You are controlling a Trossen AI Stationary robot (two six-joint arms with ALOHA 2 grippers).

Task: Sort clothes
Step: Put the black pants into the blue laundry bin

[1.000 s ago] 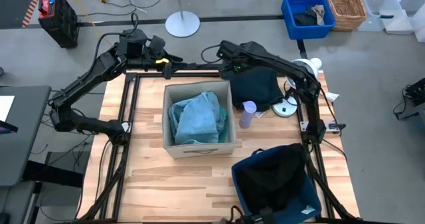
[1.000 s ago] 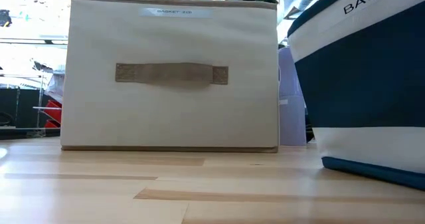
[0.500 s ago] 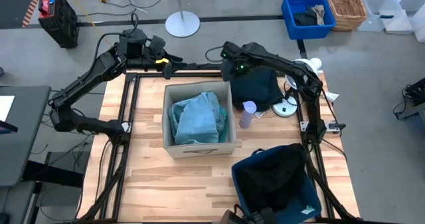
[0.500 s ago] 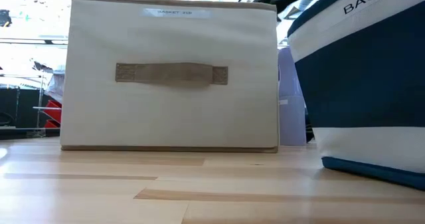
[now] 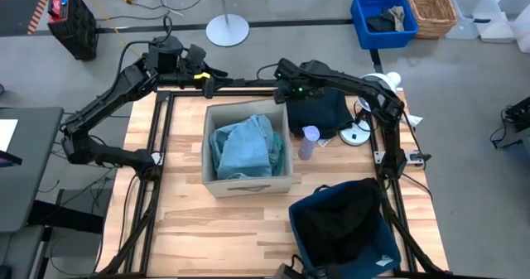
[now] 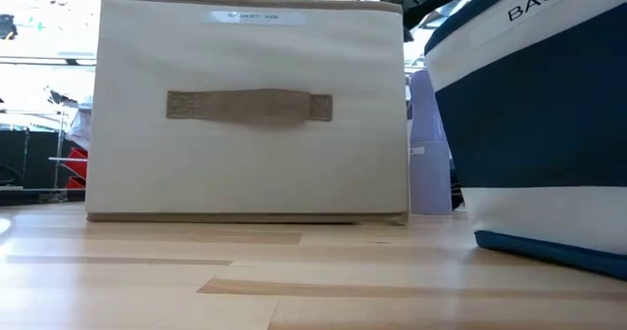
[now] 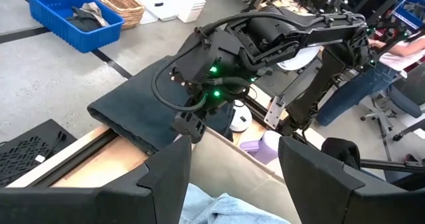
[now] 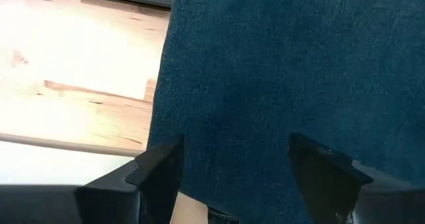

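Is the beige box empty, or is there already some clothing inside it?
Not empty. In the high view the beige box holds a crumpled turquoise garment that covers most of its inside.

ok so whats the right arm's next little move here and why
Probably lower the right pincer onto the dark garment and close. Its fingers are spread, hovering just above that cloth, which lies on the table to the right of the beige box, outside the navy bin. The left pincer waits at the table's far edge, open.
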